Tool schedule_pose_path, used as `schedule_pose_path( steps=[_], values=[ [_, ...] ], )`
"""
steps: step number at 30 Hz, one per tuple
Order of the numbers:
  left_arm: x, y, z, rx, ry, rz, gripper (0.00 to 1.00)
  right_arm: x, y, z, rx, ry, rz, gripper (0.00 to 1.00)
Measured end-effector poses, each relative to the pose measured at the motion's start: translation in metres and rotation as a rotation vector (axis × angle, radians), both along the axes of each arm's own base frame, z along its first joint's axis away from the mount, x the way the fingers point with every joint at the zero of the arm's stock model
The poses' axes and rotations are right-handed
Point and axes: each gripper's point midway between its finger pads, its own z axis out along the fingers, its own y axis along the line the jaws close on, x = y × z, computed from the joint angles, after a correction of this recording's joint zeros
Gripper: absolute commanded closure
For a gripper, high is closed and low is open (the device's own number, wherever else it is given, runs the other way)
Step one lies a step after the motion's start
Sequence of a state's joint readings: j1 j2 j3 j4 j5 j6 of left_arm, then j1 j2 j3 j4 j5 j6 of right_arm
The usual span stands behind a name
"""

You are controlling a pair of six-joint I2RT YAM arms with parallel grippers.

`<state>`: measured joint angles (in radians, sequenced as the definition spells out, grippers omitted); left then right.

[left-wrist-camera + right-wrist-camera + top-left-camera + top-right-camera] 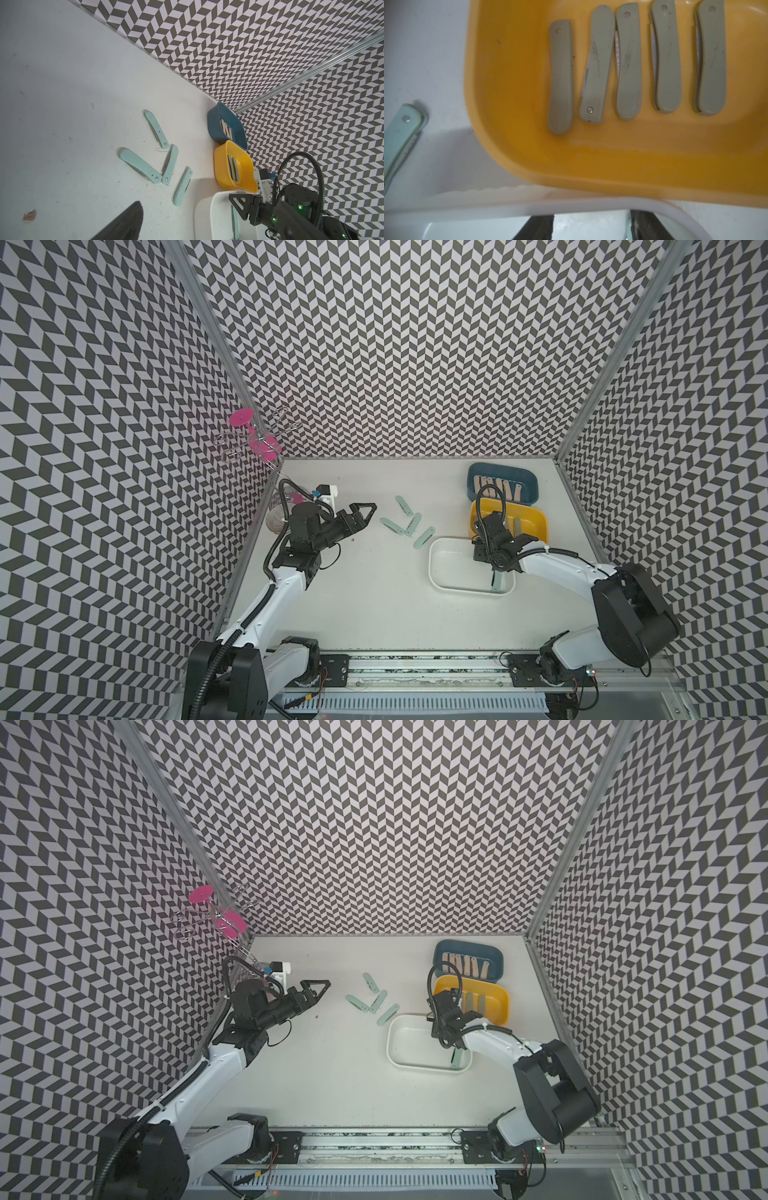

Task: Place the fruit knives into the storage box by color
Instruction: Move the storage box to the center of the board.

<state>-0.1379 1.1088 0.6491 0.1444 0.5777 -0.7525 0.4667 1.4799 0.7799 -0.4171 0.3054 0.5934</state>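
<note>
Left tool (369, 512) gapes wide, empty; right tool (591, 228) (grip unclear) hangs over a smooth round-cornered white box (453, 568).

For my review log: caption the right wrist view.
Five grey-green knives lie side by side in the yellow box; one mint knife outside.

Three boxes sit in a row on the right side of the table (374, 605) in both top views. The back box (511, 471) is in the far right corner, with knives (498, 490) lying side by side in it. The middle box (534, 520) is right below it in the frame, and five knives (629, 62) lie in a row inside. The front box (453, 568) comes next, with one knife (496, 581) in it near its right side. Four loose knives (412, 524) lie on the table in the middle of the frame, just left of the boxes.
</note>
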Motion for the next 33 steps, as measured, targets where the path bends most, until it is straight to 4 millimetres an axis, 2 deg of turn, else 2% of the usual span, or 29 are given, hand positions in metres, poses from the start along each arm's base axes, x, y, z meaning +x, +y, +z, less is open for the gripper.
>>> schedule_pose_path(
  steps=[6, 16, 19, 24, 28, 31, 33],
  values=[
    [0.0, -0.001, -0.001, 0.004, 0.001, 0.002, 0.0, -0.003, -0.026, -0.006, -0.023, 0.013, -0.049, 0.44],
    [0.0, -0.003, -0.003, 0.009, 0.005, -0.002, 0.0, -0.004, -0.063, 0.004, -0.045, -0.018, -0.117, 0.44],
    [0.001, -0.003, -0.005, 0.012, 0.009, -0.003, 0.0, -0.004, -0.068, 0.008, -0.037, -0.027, -0.129, 0.44],
    [0.001, -0.004, -0.008, 0.025, 0.009, -0.009, 0.0, -0.001, -0.059, 0.028, 0.027, -0.069, -0.104, 0.44],
    [0.002, -0.007, -0.014, 0.046, 0.008, -0.019, 0.0, 0.007, -0.042, 0.063, 0.127, -0.148, -0.054, 0.44],
    [0.002, -0.014, -0.029, 0.081, 0.038, -0.037, 0.0, 0.011, -0.026, 0.089, 0.209, -0.21, -0.005, 0.42],
    [0.002, -0.02, -0.042, 0.108, 0.07, -0.046, 0.0, 0.01, -0.013, 0.099, 0.262, -0.228, 0.034, 0.42]
  ],
)
